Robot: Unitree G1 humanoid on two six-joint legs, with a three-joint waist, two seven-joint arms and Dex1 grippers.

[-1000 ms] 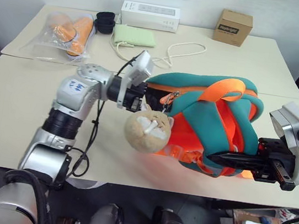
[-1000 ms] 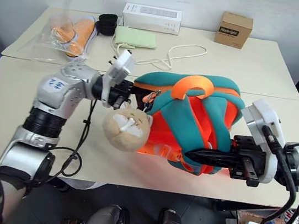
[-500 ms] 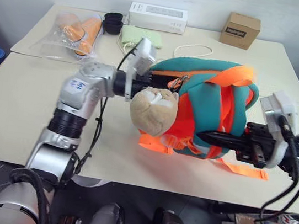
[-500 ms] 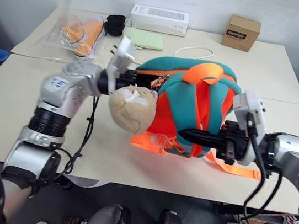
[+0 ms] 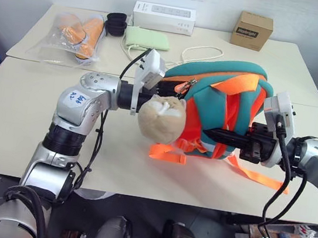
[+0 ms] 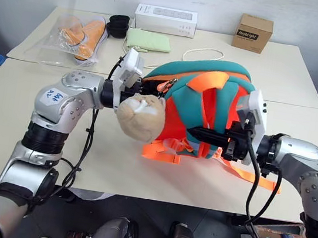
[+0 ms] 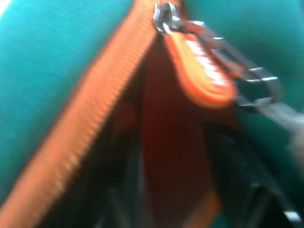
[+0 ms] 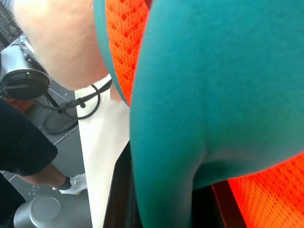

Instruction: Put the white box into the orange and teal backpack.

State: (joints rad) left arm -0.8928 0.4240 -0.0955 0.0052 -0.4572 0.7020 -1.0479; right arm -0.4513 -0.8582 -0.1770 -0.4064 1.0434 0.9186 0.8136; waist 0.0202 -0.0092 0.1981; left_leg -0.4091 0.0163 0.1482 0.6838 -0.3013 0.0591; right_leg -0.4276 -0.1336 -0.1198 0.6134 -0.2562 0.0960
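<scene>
I see the orange and teal backpack [image 5: 220, 104] bulking up mid-table, with my left gripper [image 5: 149, 103] pressed in at its 9 o'clock beside the plush toy [image 5: 162, 118] and my right gripper [image 5: 219, 136] wedged in at its 3 o'clock. Orange straps [image 5: 252, 174] trail across the table [image 5: 11, 116] at 5 o'clock. At 12 o'clock, a white cord [image 5: 201, 52] and green pouch [image 5: 147, 37] crowd the way back; bare table lies at 8 o'clock.

The scene is evenly and brightly lit from above, and only soft, short shadows are cast on the pale table [image 5: 18, 111] beneath the orange and teal backpack [image 5: 234, 88]. No strong glare is seen. The head views are rendered sharply. The left wrist view is heavily blurred, the zipper pull [image 7: 202, 71] being smeared at very close range.
</scene>
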